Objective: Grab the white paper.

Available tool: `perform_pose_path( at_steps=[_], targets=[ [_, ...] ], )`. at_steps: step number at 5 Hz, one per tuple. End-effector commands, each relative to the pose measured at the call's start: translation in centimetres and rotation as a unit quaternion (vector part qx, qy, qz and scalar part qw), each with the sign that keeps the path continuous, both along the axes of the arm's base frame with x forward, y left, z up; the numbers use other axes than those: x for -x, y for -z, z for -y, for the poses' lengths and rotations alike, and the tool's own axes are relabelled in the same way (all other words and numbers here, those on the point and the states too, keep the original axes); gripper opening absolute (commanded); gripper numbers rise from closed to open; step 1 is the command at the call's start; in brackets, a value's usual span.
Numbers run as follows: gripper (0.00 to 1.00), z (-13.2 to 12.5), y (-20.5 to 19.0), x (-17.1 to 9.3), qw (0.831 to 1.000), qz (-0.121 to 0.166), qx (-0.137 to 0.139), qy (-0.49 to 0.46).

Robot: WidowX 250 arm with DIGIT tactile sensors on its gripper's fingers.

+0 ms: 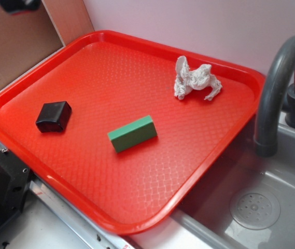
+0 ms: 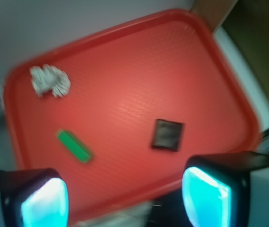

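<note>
The white paper [image 1: 195, 79] is a crumpled wad lying on the far right part of the red tray [image 1: 137, 218]. In the wrist view the paper [image 2: 49, 80] lies at the tray's upper left, far from my gripper [image 2: 125, 201]. The gripper hovers high over the tray's near edge. Its two cyan pads [image 2: 44, 203] stand wide apart with nothing between them. In the exterior view only a dark piece of the gripper [image 1: 13, 5] shows at the top left corner.
A green block [image 1: 132, 133] lies mid-tray, and it also shows in the wrist view [image 2: 74, 146]. A black box [image 1: 53, 116] sits at the tray's left. A grey faucet [image 1: 279, 78] and sink [image 1: 256, 207] stand to the right. A brown board [image 1: 17, 46] is behind left.
</note>
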State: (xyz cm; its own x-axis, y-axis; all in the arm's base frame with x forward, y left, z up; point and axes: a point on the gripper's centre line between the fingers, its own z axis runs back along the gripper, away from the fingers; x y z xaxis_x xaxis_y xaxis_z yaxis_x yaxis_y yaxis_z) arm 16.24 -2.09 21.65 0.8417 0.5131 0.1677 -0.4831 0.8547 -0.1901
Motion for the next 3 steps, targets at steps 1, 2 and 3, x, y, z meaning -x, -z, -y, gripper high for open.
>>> perform_pose_path(
  at_steps=[1,2,3],
  targets=[
    [1.00,3.0,2.7,-6.4,0.997,0.020,-0.002,-0.070],
    [1.00,5.2,4.8,-9.1,0.996,0.027,-0.021,-0.080],
    [1.00,6.7,6.6,-11.3,0.993,0.051,-0.057,-0.090]
  ],
)
